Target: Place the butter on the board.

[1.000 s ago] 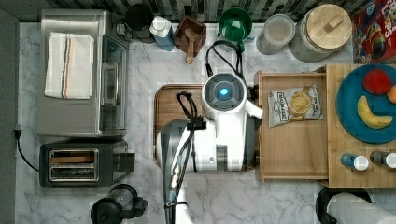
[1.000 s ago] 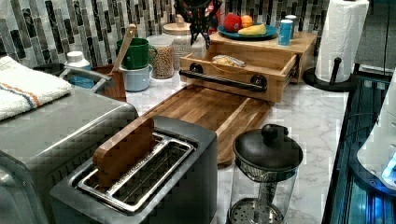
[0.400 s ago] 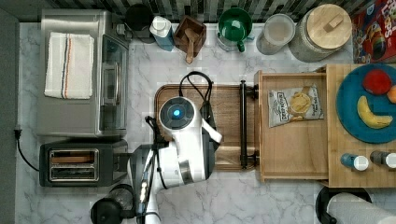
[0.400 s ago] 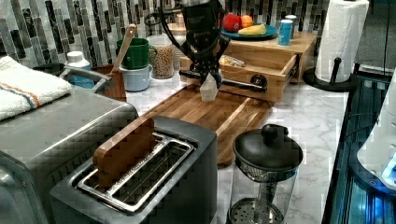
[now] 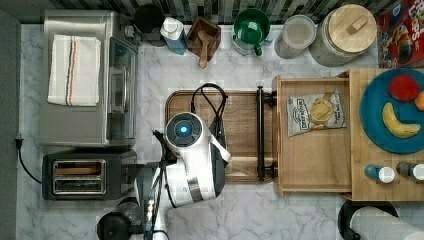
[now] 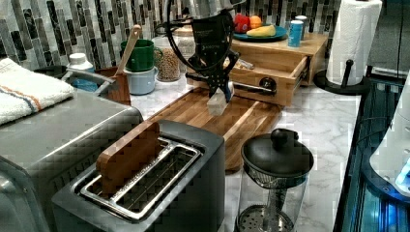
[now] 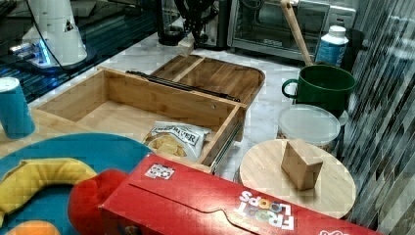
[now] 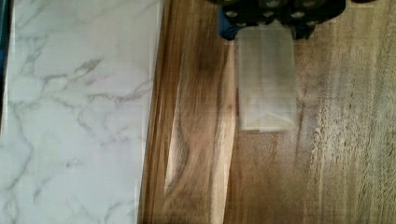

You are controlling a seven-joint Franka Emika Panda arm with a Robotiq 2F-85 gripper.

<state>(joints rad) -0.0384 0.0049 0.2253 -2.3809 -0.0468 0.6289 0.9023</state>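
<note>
The butter (image 6: pixel 217 102) is a pale wrapped block, and my gripper (image 6: pixel 220 92) is shut on its upper end. It hangs low over the board (image 6: pixel 246 121), a dark brown wooden slab. In the wrist view the butter (image 8: pixel 266 79) sits over the board's wood (image 8: pixel 336 149), close to the rim next to the marble counter (image 8: pixel 70 116). I cannot tell whether it touches the wood. In the top view my arm (image 5: pixel 190 155) covers the board's (image 5: pixel 240 115) left part. The right view shows the butter (image 7: pixel 186 45) beyond the board's (image 7: pixel 215 73) far end.
A paler wooden tray (image 5: pixel 320 160) with a chips bag (image 5: pixel 315 112) adjoins one end of the board. Beside it a bamboo board (image 5: pixel 357 175) carries a blue plate (image 5: pixel 372 117) of fruit. A toaster (image 6: pixel 145 183) and a French press (image 6: pixel 273 179) stand near the board's other end.
My arm has swung from beside the paler tray toward the top view's left, along the dark board, and has come down with the butter still held.
</note>
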